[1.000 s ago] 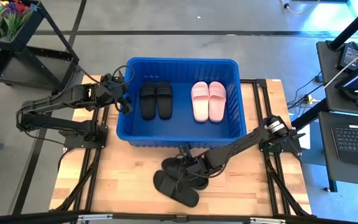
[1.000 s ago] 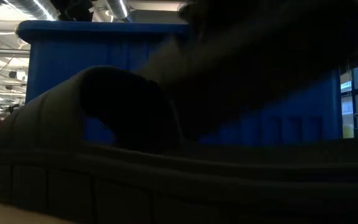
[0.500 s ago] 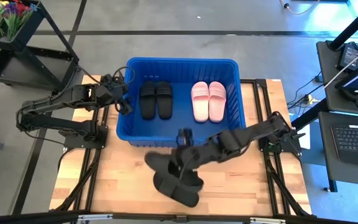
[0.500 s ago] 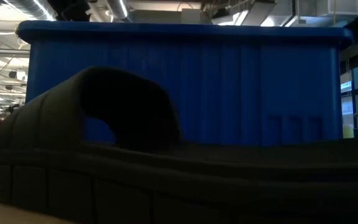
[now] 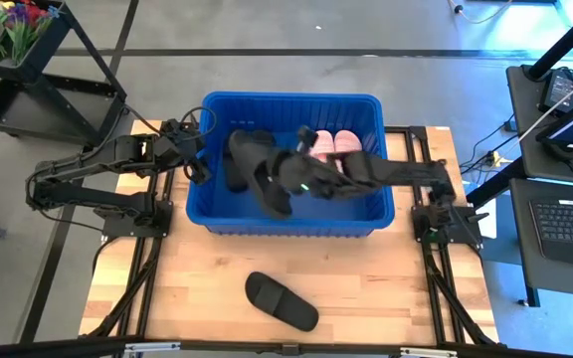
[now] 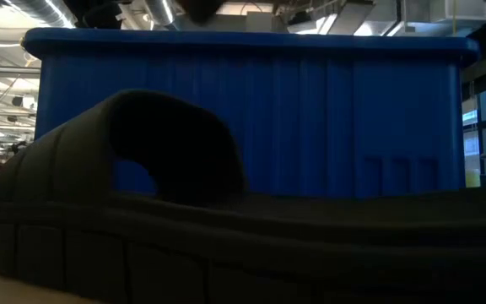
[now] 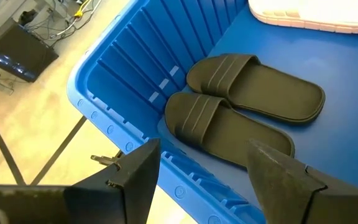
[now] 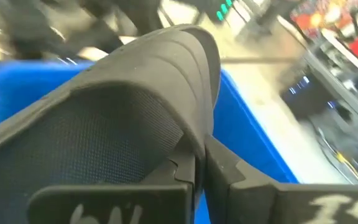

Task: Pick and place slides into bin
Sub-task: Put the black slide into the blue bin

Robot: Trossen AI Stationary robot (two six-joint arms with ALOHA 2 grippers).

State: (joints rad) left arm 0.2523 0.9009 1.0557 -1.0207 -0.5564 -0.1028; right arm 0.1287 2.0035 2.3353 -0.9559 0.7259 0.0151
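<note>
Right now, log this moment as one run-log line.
right hand: shut on black slide, over bin | left hand: open, at bin's left rim | last black slide: on table

Right gripper (image 5: pixel 288 179) over the bin (image 5: pixel 366 104): its black carried slide (image 5: pixel 263 171) hides part of the black pair on the bin floor and the gripper and arm hide part of the pink pair (image 5: pixel 328 144). Right wrist view: the slide's strap (image 8: pixel 160 68) fills the frame, cut off at the edges; room beyond the bin blurred. Low view: the near black slide (image 6: pixel 142 211) blocks the bin's lower wall, running off frame. Left wrist view: pale slide (image 7: pixel 316 12) cropped.
</note>
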